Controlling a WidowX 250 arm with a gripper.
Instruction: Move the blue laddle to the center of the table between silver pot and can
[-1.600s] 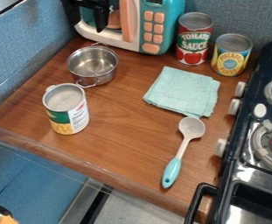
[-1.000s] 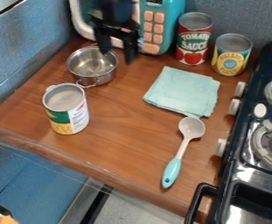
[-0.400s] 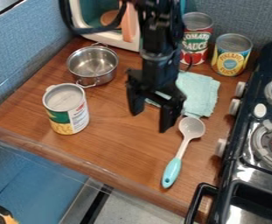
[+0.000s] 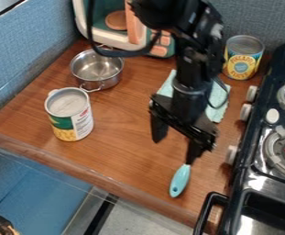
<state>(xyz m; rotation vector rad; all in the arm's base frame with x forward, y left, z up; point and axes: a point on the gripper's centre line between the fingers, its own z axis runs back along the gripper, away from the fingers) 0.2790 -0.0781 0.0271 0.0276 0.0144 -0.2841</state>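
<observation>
Camera view: we see the gripper (image 4: 176, 149), jaws parted, over the ladle (image 4: 180, 181) near the table's (image 4: 117, 133) front right corner.

A fixed camera is looking down at a steep slant from above the front edge of the table (image 4: 117, 142), facing its back and sitting near enough that its top is spanning much of the view.

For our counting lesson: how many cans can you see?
2: a green-labelled can in front of the silver pot, and a yellow-labelled can near the stove. The arm may hide more.
</observation>
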